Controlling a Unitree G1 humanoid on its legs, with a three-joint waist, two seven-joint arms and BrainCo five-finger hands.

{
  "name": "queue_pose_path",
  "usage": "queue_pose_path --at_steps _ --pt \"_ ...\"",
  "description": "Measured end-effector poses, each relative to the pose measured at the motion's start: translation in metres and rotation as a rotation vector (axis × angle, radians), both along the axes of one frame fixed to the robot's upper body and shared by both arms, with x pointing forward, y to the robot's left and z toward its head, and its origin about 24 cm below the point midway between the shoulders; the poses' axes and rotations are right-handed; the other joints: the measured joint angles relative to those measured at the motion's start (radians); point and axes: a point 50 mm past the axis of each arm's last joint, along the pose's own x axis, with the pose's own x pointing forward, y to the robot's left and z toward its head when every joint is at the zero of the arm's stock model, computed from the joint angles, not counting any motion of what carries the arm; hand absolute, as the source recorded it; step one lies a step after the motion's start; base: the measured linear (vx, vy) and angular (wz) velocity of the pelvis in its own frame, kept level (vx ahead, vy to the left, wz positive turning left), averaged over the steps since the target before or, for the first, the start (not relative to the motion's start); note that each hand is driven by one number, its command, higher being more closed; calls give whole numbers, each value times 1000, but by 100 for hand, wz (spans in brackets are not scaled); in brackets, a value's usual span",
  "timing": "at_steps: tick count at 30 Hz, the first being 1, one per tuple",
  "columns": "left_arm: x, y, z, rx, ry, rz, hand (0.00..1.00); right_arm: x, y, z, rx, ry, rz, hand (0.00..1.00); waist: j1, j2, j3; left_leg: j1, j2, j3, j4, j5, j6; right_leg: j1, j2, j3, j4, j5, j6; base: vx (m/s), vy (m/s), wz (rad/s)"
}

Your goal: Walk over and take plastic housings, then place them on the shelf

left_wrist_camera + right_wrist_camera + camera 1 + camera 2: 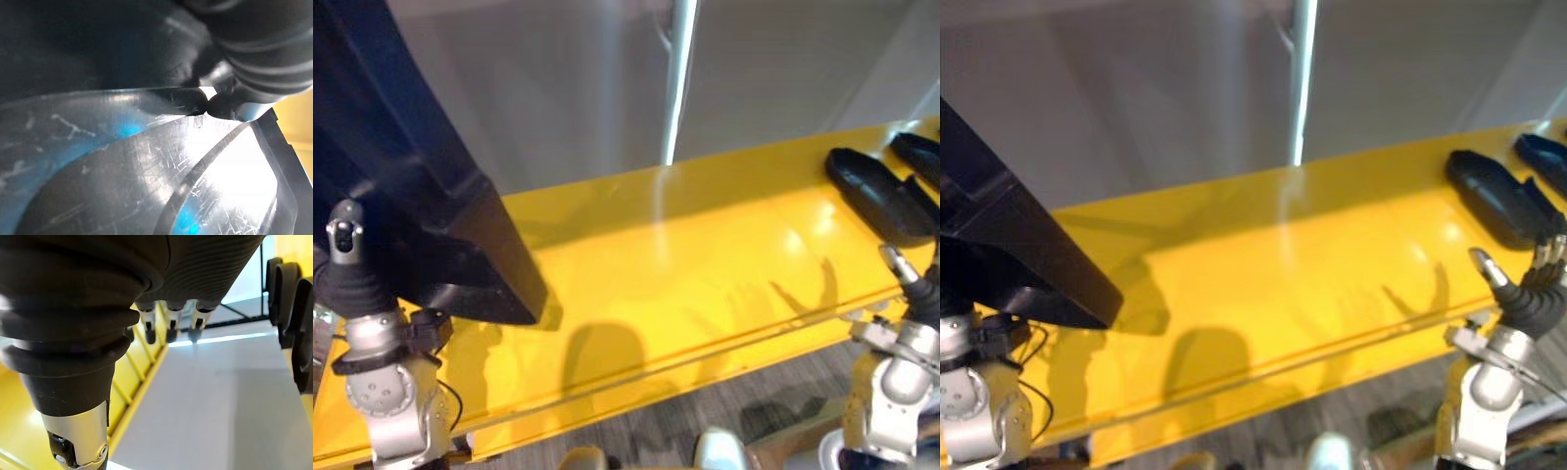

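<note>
A big black plastic housing slants down from the upper left, its lower end over the left part of the yellow shelf. My left hand grips it from the near side with the thumb upright against it. Up close its scratched glossy surface lies right past the wrist cover. Three more black housings lie flat at the shelf's right end. Just in front of them, at the shelf's edge, my right hand stands open and empty, its fingers straight.
A grey wall with a bright vertical strip rises behind the shelf. The shelf's front lip runs between my two arms, with a grey plank floor below it. The middle of the shelf is bare yellow.
</note>
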Motion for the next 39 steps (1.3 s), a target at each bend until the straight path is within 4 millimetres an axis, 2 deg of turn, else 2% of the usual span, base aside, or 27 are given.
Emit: queue_pose_path --at_steps 1,2,3,4,5,6,8,9,11,13,14,15,16,17,18,19,20,23,25,27,30,34,35,39 --pt "-2 5 -5 -15 18 25 100 4 5 0 -2 1 10 0 15 -2 -2 -11 11 18 7 6 -4 35 -13 -14 -21 4 6 -179 -194 -102" --pt "-6 13 -11 -27 49 66 100 8 13 -2 1 7 40 0 39 -8 -7 -29 31 37 27 15 -16 91 -12 -15 -127 42 21 -130 -183 -89" --pt "-9 16 -12 -28 55 83 100 10 16 -2 3 8 55 0 46 -12 -9 -42 39 43 40 18 -19 106 -9 -15 -191 66 26 -174 -279 -88" --pt "-11 19 -12 -31 54 97 100 12 20 -2 4 7 73 0 56 -17 -12 -71 60 42 75 18 -21 120 5 -14 -295 91 48 -169 -297 -66" --pt "-12 19 -12 -41 50 100 100 13 21 -4 8 18 80 0 61 -15 -13 -113 96 36 132 21 -25 144 43 -14 -401 84 91 -146 -255 -59" --pt "-12 19 -13 -43 51 101 100 14 21 -5 13 32 82 0 62 -10 -14 -128 116 28 150 26 -34 161 66 -14 -446 77 103 -195 -327 -59" --pt "-13 17 -13 -70 30 104 100 25 23 -13 30 84 108 0 61 2 -19 -166 167 -25 148 63 -95 213 152 -51 -643 88 130 -216 -350 -52" --pt "-13 16 -14 -79 23 103 100 26 23 -13 31 87 110 0 60 2 -19 -170 173 -30 147 68 -101 216 161 -54 -659 89 132 -177 -305 -35" --pt "-15 5 -24 -177 10 97 100 28 25 -22 50 132 118 0 57 5 -18 -184 201 -82 128 101 -135 232 215 -65 -738 89 132 -141 -271 -30" --pt "-21 -3 -36 -238 38 103 100 25 27 -29 71 153 120 0 51 12 -15 -162 204 -137 87 144 -147 227 235 -65 -724 88 129 -108 -190 -24" --pt "-29 -3 -38 -246 55 121 100 25 29 -31 87 152 128 0 38 13 -15 -150 195 -174 46 195 -168 211 235 -66 -695 86 111 -91 -137 -20" --pt "-31 -3 -38 -244 59 130 100 25 29 -30 89 146 137 0 35 12 -16 -142 189 -183 26 207 -164 196 227 -67 -678 83 99 -77 -71 -33" --pt "-34 -4 -35 -234 46 139 100 23 30 -26 77 127 161 0 36 13 -14 -153 179 -194 76 176 -145 161 211 -60 -636 61 66 -46 -25 -36" --pt "-34 -5 -34 -238 38 141 100 23 31 -25 68 123 176 0 38 26 -13 -155 168 -209 94 159 -138 152 210 -60 -623 59 65 -60 20 -22" --pt "-34 -5 -33 -242 34 140 100 20 33 -25 49 127 197 0 24 50 -4 -139 156 -219 65 156 -133 147 205 -65 -589 55 66 -45 40 12" --pt "-33 -6 -32 -247 31 139 100 17 37 -29 56 140 212 0 8 52 -4 -117 133 -226 28 155 -133 140 188 -69 -552 36 74 -72 68 25" --pt "-33 -6 -32 -252 31 143 100 17 40 -30 61 143 223 0 4 53 -5 -106 119 -231 9 154 -135 135 177 -70 -533 24 80 -60 58 27" --pt "-30 -6 -35 -243 79 161 100 17 54 -35 78 155 271 0 5 42 1 -107 78 -250 -24 151 -150 125 137 -96 -499 5 88 -116 112 27" --pt "-27 -7 -37 -206 128 175 100 21 64 -34 79 153 312 0 13 17 6 -151 55 -273 -23 160 -140 101 117 -119 -494 0 88 -132 108 37" --pt "-24 -6 -39 -197 167 199 100 24 70 -33 75 147 339 0 20 6 8 -178 46 -281 -17 166 -131 83 107 -122 -492 3 90 -93 93 25" --pt "-18 -4 -41 -181 221 194 100 28 78 -33 72 154 370 0 19 3 10 -203 43 -280 12 164 -121 68 99 -117 -492 11 95 -70 91 1" --pt "15 4 -56 -150 376 175 100 31 82 -40 55 219 421 0 1 2 11 -199 42 -248 10 166 -117 51 92 -86 -491 31 108 -35 41 -21" --pt "31 13 -64 -149 451 208 100 32 81 -45 36 261 446 0 -10 2 11 -195 46 -229 7 168 -115 36 92 -63 -488 37 116 -48 17 -34" --pt "63 38 -79 -163 600 303 100 27 76 -62 -3 382 480 0 -36 4 12 -178 45 -183 -18 177 -114 -1 84 -14 -472 40 116 -20 -1 -37"
